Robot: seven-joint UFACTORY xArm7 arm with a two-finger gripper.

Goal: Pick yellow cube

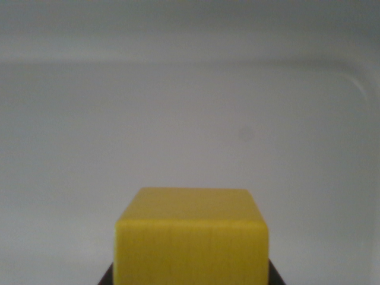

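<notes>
1. Sitting at bottom centre of wrist view, yellow cube (191,237) is right up against dark gripper (190,279) bits showing at its lower left & right corners.
2. Gripper barely in shot; can't tell how wide it stands or whether it has hold of cube.
3. Cube: bright yellow, faint vertical grain on front face, lighter top face, edges crisp.
4. Behind it, pale grey tray (237,119) w/ rounded rim corner top right.

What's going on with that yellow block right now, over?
Gripper: only dark bits either side of cube's base, state unclear. Yellow cube centred at bottom of wrist view, close up. White surface beyond, nothing in the way.
</notes>
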